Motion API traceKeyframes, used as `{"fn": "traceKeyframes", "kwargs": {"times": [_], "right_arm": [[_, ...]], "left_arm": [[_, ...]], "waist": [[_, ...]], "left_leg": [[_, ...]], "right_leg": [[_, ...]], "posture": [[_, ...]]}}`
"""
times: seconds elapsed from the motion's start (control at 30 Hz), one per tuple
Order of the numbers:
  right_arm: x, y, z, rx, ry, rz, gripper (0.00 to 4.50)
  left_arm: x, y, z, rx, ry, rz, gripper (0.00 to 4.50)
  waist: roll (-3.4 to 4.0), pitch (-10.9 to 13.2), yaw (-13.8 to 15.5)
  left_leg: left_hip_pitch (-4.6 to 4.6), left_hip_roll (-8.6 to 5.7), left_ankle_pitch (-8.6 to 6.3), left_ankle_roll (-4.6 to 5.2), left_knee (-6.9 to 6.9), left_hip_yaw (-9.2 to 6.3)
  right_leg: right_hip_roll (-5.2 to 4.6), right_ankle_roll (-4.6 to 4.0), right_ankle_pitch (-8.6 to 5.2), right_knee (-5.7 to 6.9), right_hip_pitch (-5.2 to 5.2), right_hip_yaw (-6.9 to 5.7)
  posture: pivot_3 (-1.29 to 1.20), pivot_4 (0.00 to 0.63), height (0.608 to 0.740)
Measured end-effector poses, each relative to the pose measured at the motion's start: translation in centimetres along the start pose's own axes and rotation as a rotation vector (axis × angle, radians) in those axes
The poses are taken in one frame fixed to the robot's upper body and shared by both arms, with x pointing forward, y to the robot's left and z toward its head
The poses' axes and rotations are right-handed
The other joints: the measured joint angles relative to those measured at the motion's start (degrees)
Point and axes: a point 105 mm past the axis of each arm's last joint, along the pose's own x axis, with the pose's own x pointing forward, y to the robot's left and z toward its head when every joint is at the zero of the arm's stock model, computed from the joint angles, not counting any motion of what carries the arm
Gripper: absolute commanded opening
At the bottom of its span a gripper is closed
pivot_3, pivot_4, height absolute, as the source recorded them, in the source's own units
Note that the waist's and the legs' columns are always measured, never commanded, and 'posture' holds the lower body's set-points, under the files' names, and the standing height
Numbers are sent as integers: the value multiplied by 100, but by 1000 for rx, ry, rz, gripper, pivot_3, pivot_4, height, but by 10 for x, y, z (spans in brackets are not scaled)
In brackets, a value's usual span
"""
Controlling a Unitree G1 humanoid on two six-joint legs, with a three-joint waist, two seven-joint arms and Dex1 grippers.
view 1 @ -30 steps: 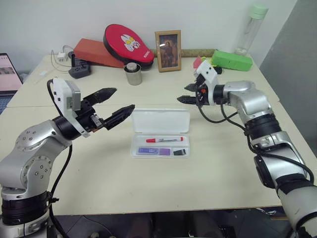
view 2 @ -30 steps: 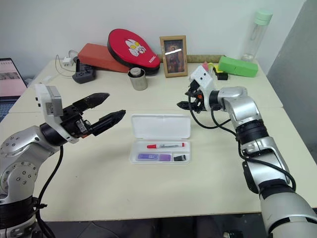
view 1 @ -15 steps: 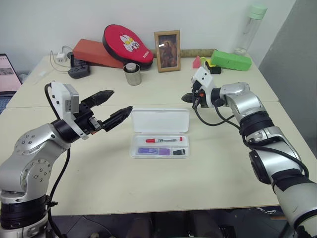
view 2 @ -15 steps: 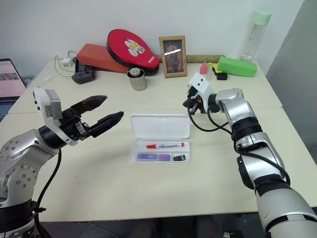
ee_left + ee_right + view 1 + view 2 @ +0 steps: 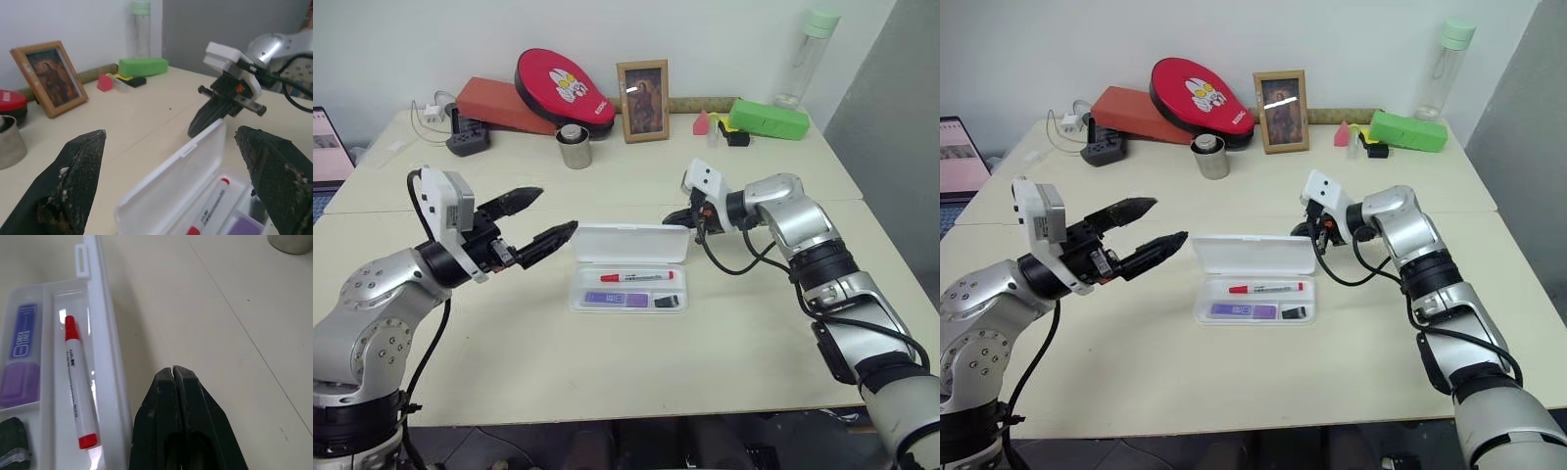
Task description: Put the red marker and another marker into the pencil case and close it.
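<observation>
It looks like an office or lab workspace: pale tables point(image 5: 607, 362) pushed together against a plain white wall point(image 5: 431, 39). A laptop point(image 5: 328, 147) sits at the far left edge, with a power strip point(image 5: 468, 140) and charger cable near it. Along the far side stand a framed picture point(image 5: 644, 100), a metal cup point(image 5: 575, 147), a green box point(image 5: 771, 118) and a bottle point(image 5: 805, 54).

Laptop point(image 5: 328, 147) cut by the frame edge

The pale beige worktop point(image 5: 607, 372) carries the open flat white plastic pencil case point(image 5: 629, 264) between both grippers; a steel cup point(image 5: 575, 147) stands beyond them.
</observation>
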Motion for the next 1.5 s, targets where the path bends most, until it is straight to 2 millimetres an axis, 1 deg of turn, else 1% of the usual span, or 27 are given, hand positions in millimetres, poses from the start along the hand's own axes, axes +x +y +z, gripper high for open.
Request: {"fn": "traceKeyframes", "kwargs": {"times": [0.17,0.27,0.33,0.43,0.5,0.67,0.8,1.03,1.13,1.2,1.27,1.33,1.5], "right_arm": [[0,26,3,-57,-9,80,15],[3,43,-1,-70,-1,122,15],[7,50,-7,-74,18,140,15],[13,58,-25,-72,71,139,15],[16,64,-33,-79,91,144,15],[21,71,-34,-178,124,129,15],[22,71,-35,-189,127,116,15],[21,71,-34,-185,123,114,15],[19,79,-32,-169,106,138,15],[19,89,-30,-242,107,169,15],[18,93,-29,-311,126,179,15],[19,97,-28,-327,130,189,15],[21,96,-30,-309,136,187,15]], "left_arm": [[-10,-19,-10,-3,112,-124,4500],[-14,-26,-18,-15,169,-175,4500],[-15,-27,-19,-12,185,-190,4500],[-14,-27,-18,-10,182,-193,4500],[-14,-27,-16,-5,179,-194,4500],[-10,-27,-12,10,169,-202,4500],[-10,-27,-14,1,176,-206,4500],[-9,-29,-16,-9,185,-214,4500],[-8,-28,-15,-6,183,-213,4500],[-8,-28,-15,-6,183,-209,4500],[-8,-27,-14,-3,181,-205,4500],[-7,-27,-14,-1,179,-199,4500],[-7,-27,-14,-2,180,-198,4500]], "waist": [[3,2,2],[5,3,5],[5,3,6],[4,2,8],[4,2,8],[0,-1,-1],[-1,-3,-2],[-2,-4,-1],[-2,-3,2],[-2,-3,2],[-1,-3,1],[-1,-3,1],[-2,-3,-3]], "left_leg": [[0,2,-1,1,0,-2],[1,1,-1,1,0,-5],[2,0,-1,1,0,-5],[4,-1,-1,1,0,-6],[3,-1,-1,1,0,-5],[22,3,-1,1,-3,-3],[40,4,-1,2,-3,0],[41,4,-2,2,-3,-1],[39,4,-2,2,-5,0],[37,4,-2,2,-7,0],[37,4,-2,2,-6,0],[37,5,-2,2,-6,0],[39,7,-2,2,-6,1]], "right_leg": [[-1,0,0,-1,1,1],[-1,0,0,0,2,-2],[-1,0,0,0,4,-2],[-1,0,-1,0,6,-3],[-1,0,-1,0,5,-3],[0,0,-1,0,18,0],[0,0,-1,1,32,3],[0,0,-1,1,33,3],[0,-1,-2,-1,32,3],[-1,-1,-2,-1,29,3],[-1,-1,-2,-1,28,3],[0,-1,-2,-1,28,3],[0,-1,-2,0,29,5]], "posture": [[0,150,740],[0,150,740],[0,150,740],[0,150,740],[0,150,740],[0,150,740],[0,150,740],[0,150,740],[0,150,740],[0,150,740],[0,150,740],[0,150,740],[0,150,740]]}}
